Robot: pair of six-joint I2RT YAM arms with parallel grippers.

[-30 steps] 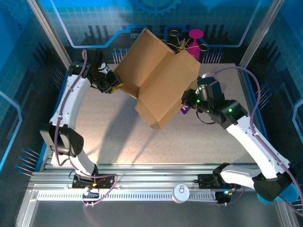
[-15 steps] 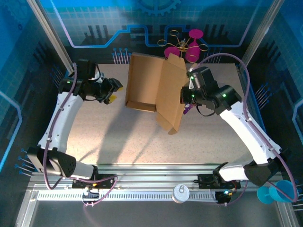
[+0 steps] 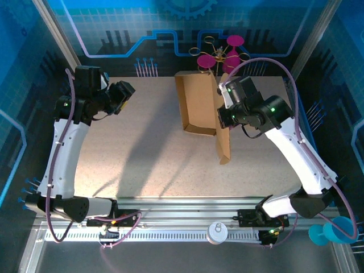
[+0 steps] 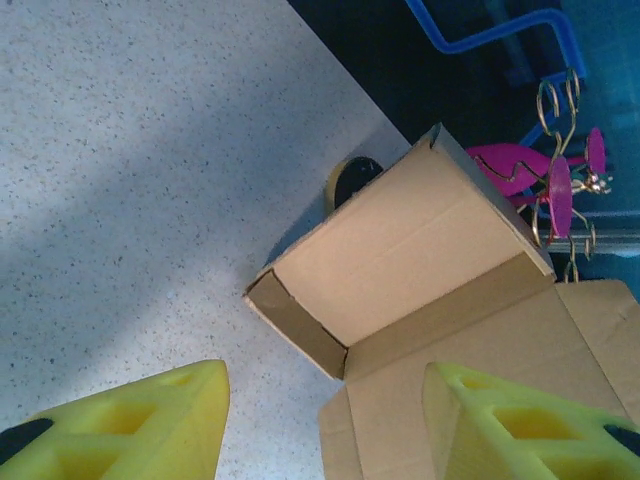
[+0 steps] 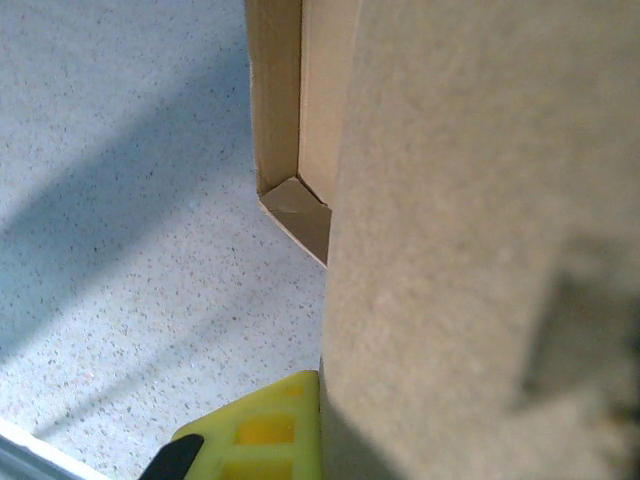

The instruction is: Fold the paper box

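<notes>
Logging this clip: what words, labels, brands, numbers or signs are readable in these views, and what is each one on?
None can be read.
The paper box: plain brown cardboard, no print or label.
The back panel: gear and circuit-line graphics, no words.
The silver disc: any marking is too small to tell.

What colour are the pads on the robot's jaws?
Bright yellow pads; the left wrist view shows them best.

I see a pale speckled bench (image 3: 148, 165) crossed by soft shadows. The box (image 3: 196, 105) sits open on it toward the far edge. A yellowish ring (image 4: 348, 180) peeks out just behind the box.
</notes>
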